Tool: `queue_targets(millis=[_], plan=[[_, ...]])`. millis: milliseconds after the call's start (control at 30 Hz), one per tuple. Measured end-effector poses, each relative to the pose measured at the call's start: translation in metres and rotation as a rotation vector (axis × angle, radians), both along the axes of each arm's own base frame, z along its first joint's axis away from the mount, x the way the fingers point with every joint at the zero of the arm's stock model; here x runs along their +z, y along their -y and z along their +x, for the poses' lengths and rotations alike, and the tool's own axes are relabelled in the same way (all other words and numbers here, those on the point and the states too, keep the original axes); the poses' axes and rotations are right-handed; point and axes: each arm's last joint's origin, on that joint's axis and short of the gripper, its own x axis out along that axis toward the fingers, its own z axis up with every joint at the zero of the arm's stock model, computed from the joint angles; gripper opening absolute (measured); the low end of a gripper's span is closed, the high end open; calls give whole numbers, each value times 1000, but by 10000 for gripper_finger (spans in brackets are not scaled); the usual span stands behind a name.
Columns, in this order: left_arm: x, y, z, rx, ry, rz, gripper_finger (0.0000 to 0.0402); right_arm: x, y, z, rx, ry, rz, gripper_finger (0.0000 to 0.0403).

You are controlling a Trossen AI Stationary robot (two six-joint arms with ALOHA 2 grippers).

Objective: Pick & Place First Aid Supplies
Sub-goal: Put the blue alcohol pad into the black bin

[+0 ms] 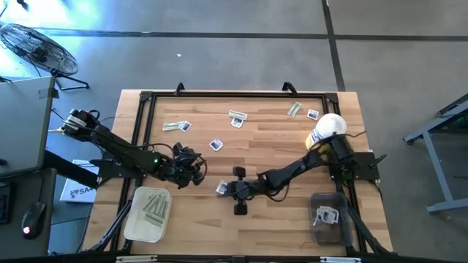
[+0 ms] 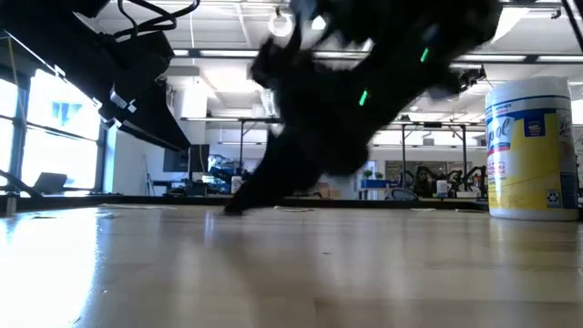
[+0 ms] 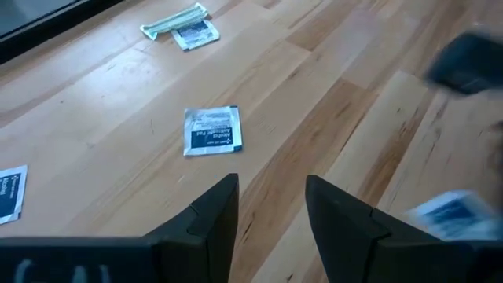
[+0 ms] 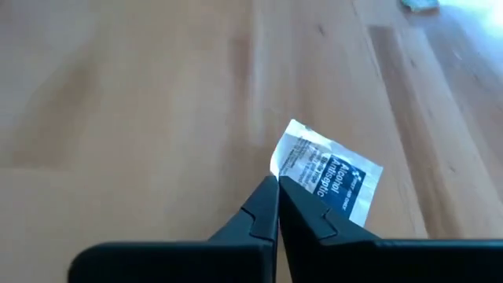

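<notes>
right gripper [image 4: 277,192] pinching packet [image 4: 328,179] edge, jaws fully closed on it.
left gripper [image 3: 271,206] empty above table [image 3: 118,94], jaws apart.

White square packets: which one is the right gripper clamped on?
The alcohol pad packet pinched by the right gripper near the table's middle; the others lie untouched.

A grey floor [image 1: 219,58] is lying all around the wooden worktop [image 1: 270,157]. A round fan [image 1: 36,47] is standing on the floor. Long ceiling lights [image 2: 228,18] are shining, and daylight is coming through big windows [image 2: 55,137].
</notes>
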Motion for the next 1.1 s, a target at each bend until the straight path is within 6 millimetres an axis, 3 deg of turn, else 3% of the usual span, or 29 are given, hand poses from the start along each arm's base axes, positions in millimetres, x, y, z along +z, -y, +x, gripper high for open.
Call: queue_targets(millis=[133,300,533,667,800,1100], plan=[[0,0,0,-4,-6,-3,147,45,-23,-24,17,-38,58,4],[-1,0,-1,-4,-20,2,147,93,-47,-73,46,-171,138,2],[-1,0,-1,-7,-19,-2,147,147,-49,-152,-108,-448,371,2],[-1,0,-1,-7,-17,-7,147,166,-49,-195,-220,-605,482,1],[-1,0,-1,-9,-17,-10,147,162,-52,-233,-402,-739,520,1],[-1,0,-1,-7,-12,-19,147,104,-66,-277,-644,-988,595,1]])
